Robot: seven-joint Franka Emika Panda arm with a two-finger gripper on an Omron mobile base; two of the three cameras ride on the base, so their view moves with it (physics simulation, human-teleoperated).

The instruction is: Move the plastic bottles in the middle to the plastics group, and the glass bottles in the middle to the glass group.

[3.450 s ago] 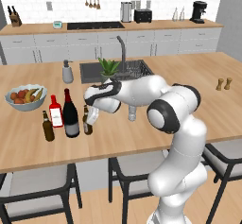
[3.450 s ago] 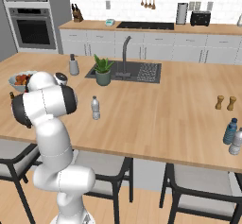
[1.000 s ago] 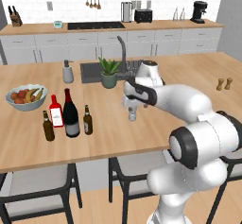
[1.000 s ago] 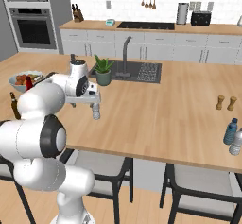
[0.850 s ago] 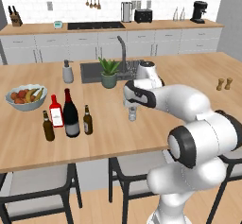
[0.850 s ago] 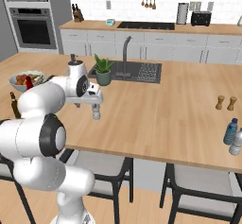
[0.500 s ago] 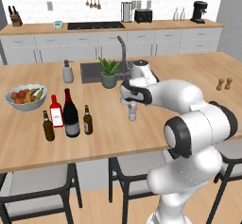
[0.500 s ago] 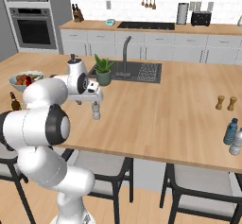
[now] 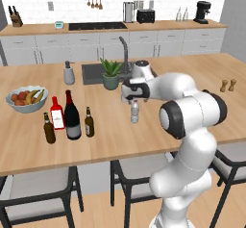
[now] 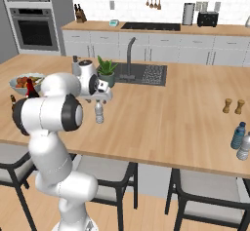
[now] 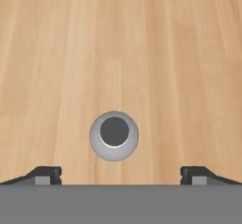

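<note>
The small clear plastic bottle (image 9: 135,112) (image 10: 99,113) stands upright in the middle of the wooden island. My gripper (image 9: 132,98) (image 10: 100,99) hangs open just above its cap, not touching it. In the hand view the bottle's round top (image 11: 114,135) sits between and a little ahead of my two spread fingertips (image 11: 45,175). At the left the tall dark wine bottle (image 9: 72,117) and the small brown beer bottle (image 9: 89,122) stand upright beside the red-labelled bottle (image 9: 57,114) and the plain brown bottle (image 9: 48,129) of the glass group. Two plastic bottles (image 10: 240,139) stand at the far right edge.
A fruit bowl (image 9: 25,98) sits behind the glass group. A potted plant (image 9: 111,74), the sink with its tap (image 9: 124,54) and a grey soap dispenser (image 9: 68,73) lie beyond the bottle. Salt and pepper shakers (image 10: 233,105) stand to the right. Stools line the near side.
My arm has swung from the beer bottle at the glass group to the clear bottle. Over the last second the open hand settled closer over its cap.
</note>
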